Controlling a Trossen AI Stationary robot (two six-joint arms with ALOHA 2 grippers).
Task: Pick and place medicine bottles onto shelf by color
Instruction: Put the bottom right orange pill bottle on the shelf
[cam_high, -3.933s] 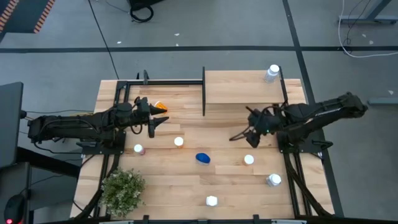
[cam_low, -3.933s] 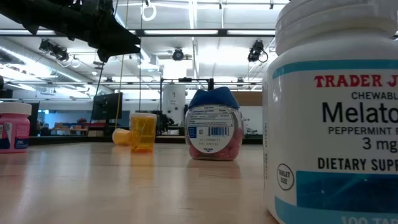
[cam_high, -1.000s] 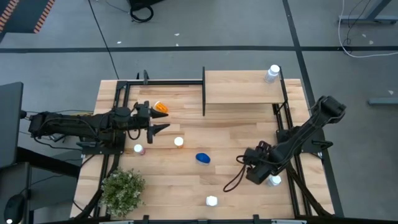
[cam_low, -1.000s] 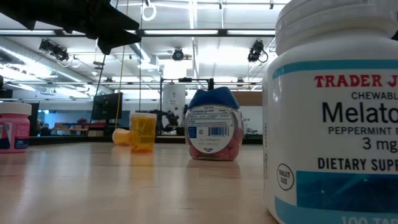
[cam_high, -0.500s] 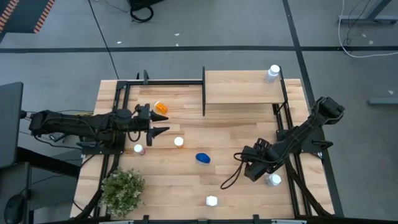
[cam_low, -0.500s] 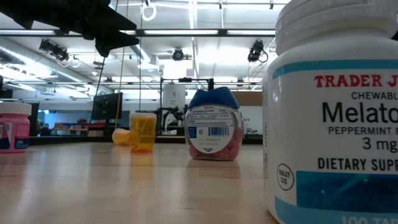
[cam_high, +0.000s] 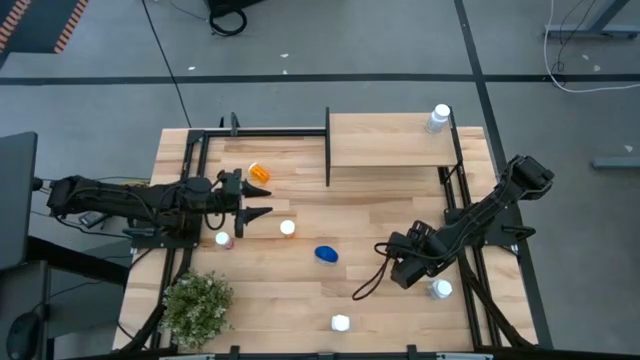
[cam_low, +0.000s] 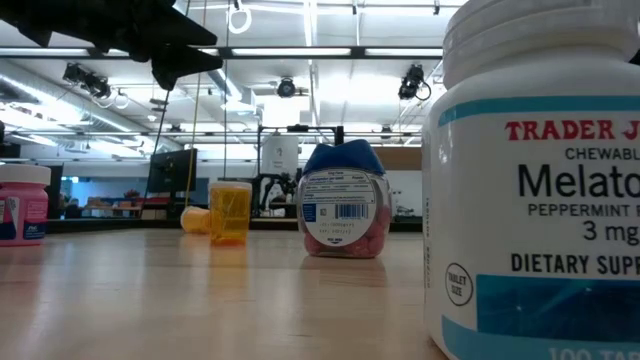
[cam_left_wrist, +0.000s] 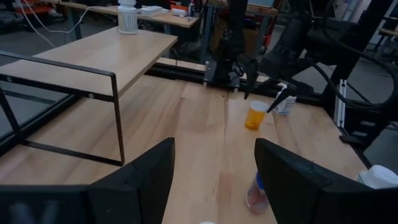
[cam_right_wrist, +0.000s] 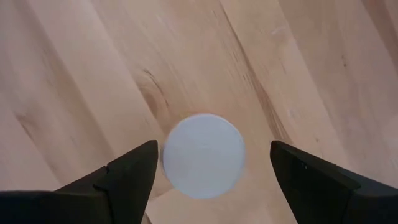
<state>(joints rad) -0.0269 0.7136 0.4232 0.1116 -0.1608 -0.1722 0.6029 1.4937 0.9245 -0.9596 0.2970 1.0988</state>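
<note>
We note that over the last few seconds the right gripper (cam_high: 403, 262) has swung away from the shelf (cam_high: 388, 140) and come down over the near right part of the table (cam_high: 300, 290). A second ago it was already in about the same spot; it has since barely moved. We judge that it is lining up for the next pick, with one white bottle (cam_high: 438, 118) already standing at the shelf's far right corner.

In the right wrist view, the white cap (cam_right_wrist: 203, 155) of an orange bottle sits directly below the gripper, centred between its two fingers (cam_right_wrist: 130, 174). The jaws stand wide apart and hold nothing. They have not yet touched the bottle.

The left gripper (cam_high: 255, 202) hovers over the left part of the table, jaws partly open and empty. It has eased back a little from the tipped orange bottle (cam_high: 259, 172), which lies just beyond it toward the far side.

The remaining bottles are spread on the table: the blue bottle (cam_high: 326, 254) near the centre, another orange bottle (cam_high: 287, 228) to its left, the pinkish bottle (cam_high: 222, 239) near the left arm, and white bottles (cam_high: 340, 322) toward the front.
</note>
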